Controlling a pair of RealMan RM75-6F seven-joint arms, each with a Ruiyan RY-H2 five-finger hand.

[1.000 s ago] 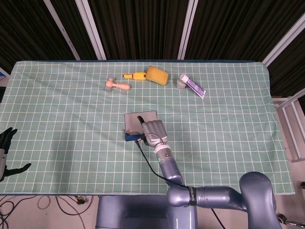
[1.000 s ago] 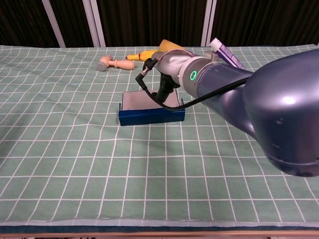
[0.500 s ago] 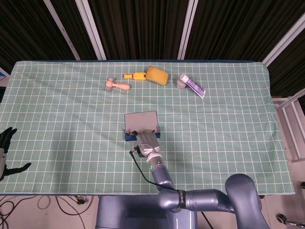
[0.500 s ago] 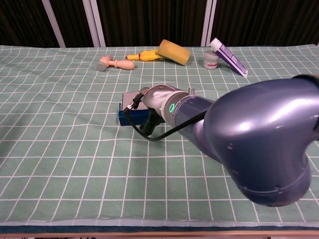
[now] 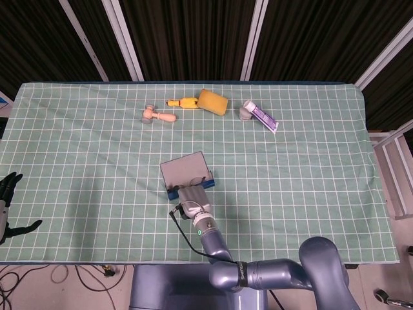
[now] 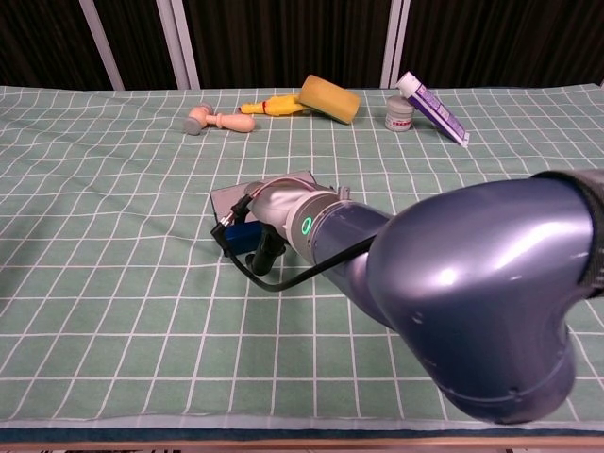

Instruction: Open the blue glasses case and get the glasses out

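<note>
The surface (image 5: pixel 77 148) was covered by a green checked cloth. Much of the chest view was filled by the right arm (image 6: pixel 472 283), which was stretched forward toward the middle of the cloth. The right hand (image 5: pixel 195 199) was seen at the near edge of the blue glasses case (image 5: pixel 188 175), touching it; whether anything was gripped could not be told, though the black fingers were seen against the edge in the chest view. The case lay open near the middle of the surface, its grey lid raised and turned slightly askew. The glasses could not be made out.

The left hand (image 5: pixel 8 200) was seen at the far left edge of the head view, off the cloth, fingers apart and nothing held.

Along the far side of the cloth a yellow sponge (image 5: pixel 213 102) was found, with a tube (image 5: pixel 264 117) to its right, a small jar (image 5: pixel 244 112) touching the tube, a yellow toy (image 5: pixel 181 102) just left of the sponge, and a wooden mallet (image 5: pixel 158 116) further left.
</note>
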